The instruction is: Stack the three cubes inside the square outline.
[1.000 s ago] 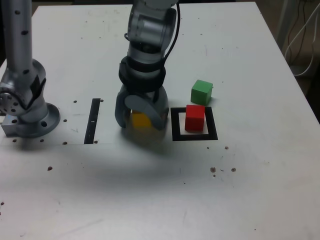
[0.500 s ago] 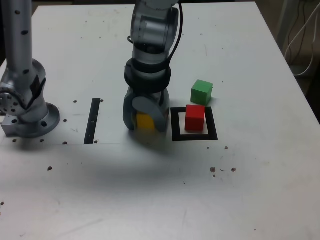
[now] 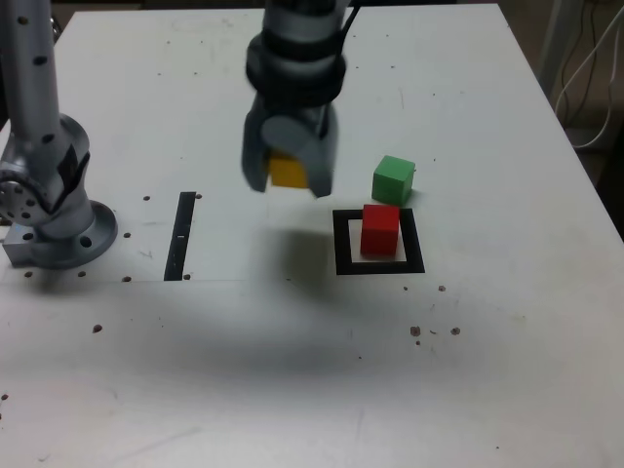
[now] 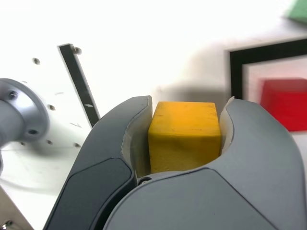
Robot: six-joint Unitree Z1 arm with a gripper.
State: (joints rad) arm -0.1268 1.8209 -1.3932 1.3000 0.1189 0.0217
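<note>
The arm [image 3: 295, 58] is built of rounded silver-grey shells joined by a black collar, with a black cable run along its upper part. The pincer [image 3: 289, 171] is formed of two broad, curved dark-grey fingers [image 4: 103, 158] lined with pale pads. A silver column on a round, flanged base [image 3: 58, 229] is dotted with small dark screw holes.

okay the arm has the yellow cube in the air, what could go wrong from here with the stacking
1. The yellow cube must land squarely on the red cube; placed off-centre, it could tip off.
2. The gripper is wider than the cube, so lowering it might nudge the red cube out of the square outline.
3. The green cube sits just beyond the outline and could get bumped.
</note>
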